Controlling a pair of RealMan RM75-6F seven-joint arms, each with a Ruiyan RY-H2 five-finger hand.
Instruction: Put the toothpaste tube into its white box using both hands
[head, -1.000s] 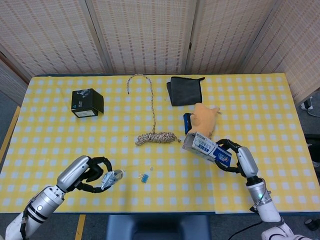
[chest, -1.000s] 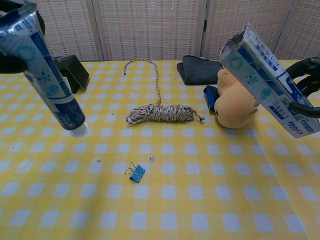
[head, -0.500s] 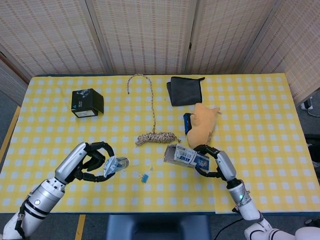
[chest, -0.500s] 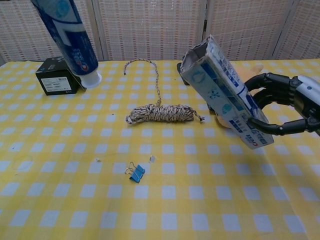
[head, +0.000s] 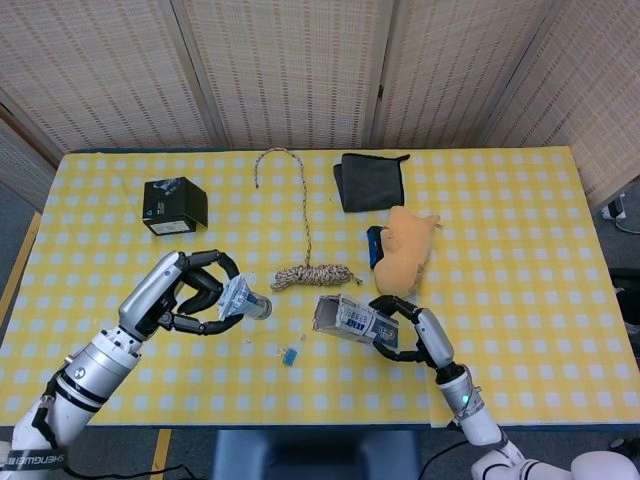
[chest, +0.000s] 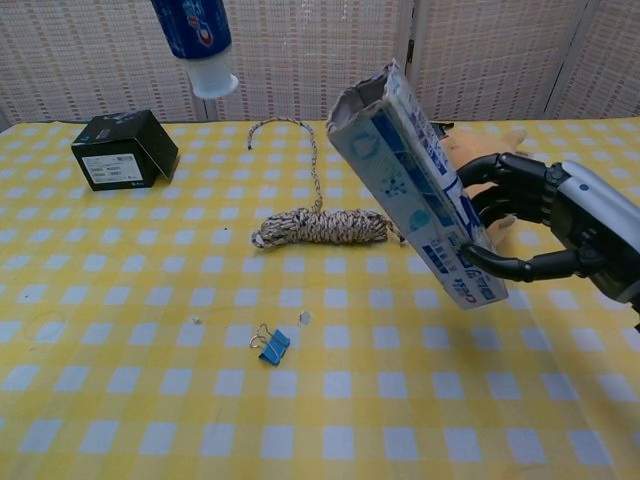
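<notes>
My left hand holds the blue and white toothpaste tube above the table, cap end pointing right; in the chest view the tube hangs from the top edge, cap down, with the hand out of frame. My right hand grips the white and blue toothpaste box by its far end. The box's open mouth faces left toward the tube. In the chest view the box rises tilted, open end up and left, held by my right hand. A gap separates tube and box.
A coiled rope lies between the hands, a blue binder clip in front of it. An orange plush toy sits behind the box, a dark cloth further back, a black box at the left.
The right hand has carried the box leftward toward the centre. The left hand has lifted the tube up and forward, and the gap between them has narrowed.
</notes>
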